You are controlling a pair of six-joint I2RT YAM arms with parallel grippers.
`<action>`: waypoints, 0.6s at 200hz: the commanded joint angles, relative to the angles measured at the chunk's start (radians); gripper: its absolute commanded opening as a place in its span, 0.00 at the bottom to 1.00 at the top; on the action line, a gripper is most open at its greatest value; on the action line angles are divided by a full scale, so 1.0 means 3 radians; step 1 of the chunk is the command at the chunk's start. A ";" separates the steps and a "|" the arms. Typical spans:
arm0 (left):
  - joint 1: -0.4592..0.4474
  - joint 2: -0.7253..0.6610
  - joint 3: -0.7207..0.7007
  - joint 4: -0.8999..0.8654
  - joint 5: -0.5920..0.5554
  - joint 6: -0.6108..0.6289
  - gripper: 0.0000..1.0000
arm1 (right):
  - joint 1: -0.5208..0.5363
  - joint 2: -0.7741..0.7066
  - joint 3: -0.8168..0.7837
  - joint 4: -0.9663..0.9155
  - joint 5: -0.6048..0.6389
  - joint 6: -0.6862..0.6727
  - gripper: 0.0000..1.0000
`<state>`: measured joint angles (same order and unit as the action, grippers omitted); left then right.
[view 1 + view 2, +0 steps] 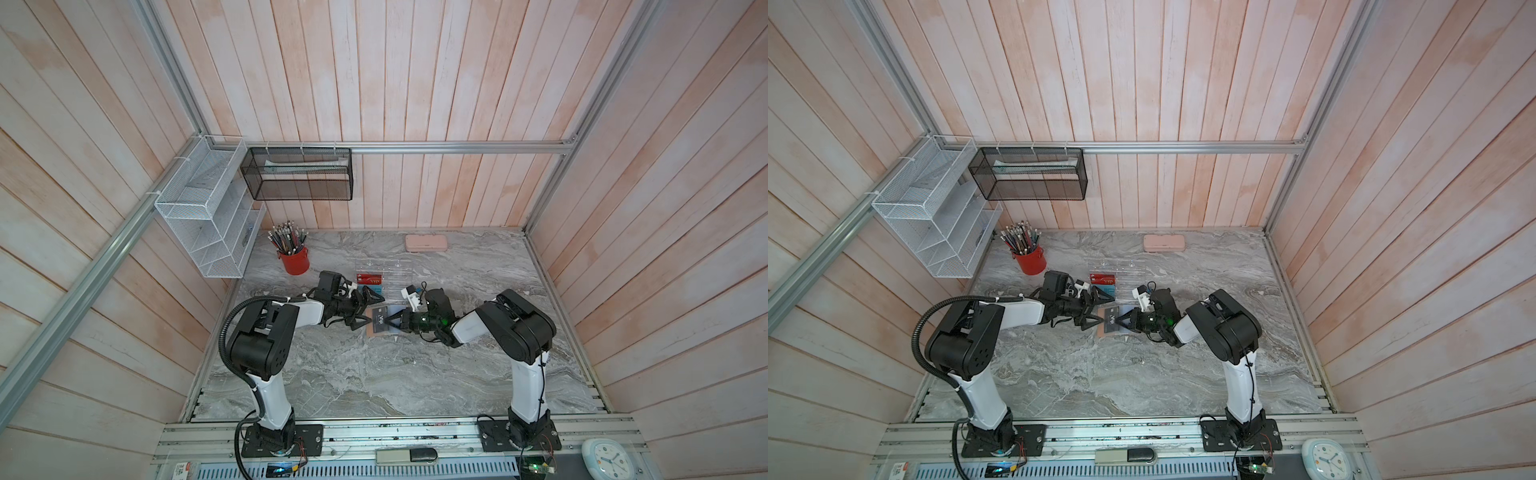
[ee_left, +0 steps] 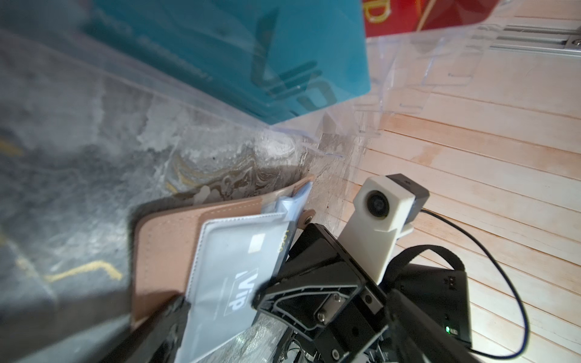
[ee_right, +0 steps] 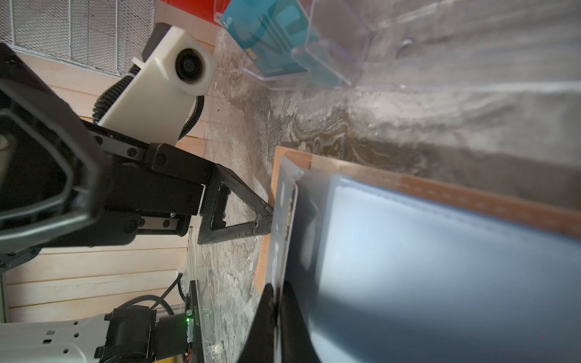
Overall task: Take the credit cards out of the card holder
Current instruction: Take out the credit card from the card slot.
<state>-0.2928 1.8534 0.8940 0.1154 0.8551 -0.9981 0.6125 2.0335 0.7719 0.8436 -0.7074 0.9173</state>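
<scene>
1. The card holder (image 2: 166,245) lies open and flat on the grey worktop (image 1: 374,386), between the two pincers.
2. The black card (image 1: 380,320) sits in a pale sleeve of the card holder. One edge of it pokes out on the side of the right pincer (image 1: 388,321).
3. The right pincer is at the right side of the card holder. Its two fingers are squeezed together on that edge of the black card.
4. The left pincer (image 1: 375,310) is at the left side of the card holder. Its fingers are wide apart and hold nothing. One fingertip is right at the card holder's left edge.
5. A clear rack (image 1: 395,270) stands just behind the card holder. The red card (image 1: 370,279) and the teal card (image 1: 375,289) stand in it, out of the card holder.
6. A red cup (image 1: 294,259) full of pencils stands behind the card holder, off to the left and well apart.
7. A pink case (image 1: 427,242) lies far behind the card holder, by the wall.
</scene>
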 commanded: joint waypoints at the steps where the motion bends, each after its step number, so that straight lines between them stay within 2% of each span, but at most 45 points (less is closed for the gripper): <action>1: -0.0016 0.0198 -0.0035 -0.0300 -0.0272 0.0110 1.00 | 0.0000 -0.0043 0.0069 -0.0148 0.0020 -0.0090 0.09; 120: -0.0190 0.0305 0.0213 -0.0946 -0.0788 0.0341 1.00 | 0.0015 -0.0145 0.0138 -0.0464 0.0149 -0.0305 0.08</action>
<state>-0.3328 1.8664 0.9802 -0.0284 0.7738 -0.9512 0.6117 2.0182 0.7925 0.7528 -0.6777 0.8604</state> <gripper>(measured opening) 0.998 0.085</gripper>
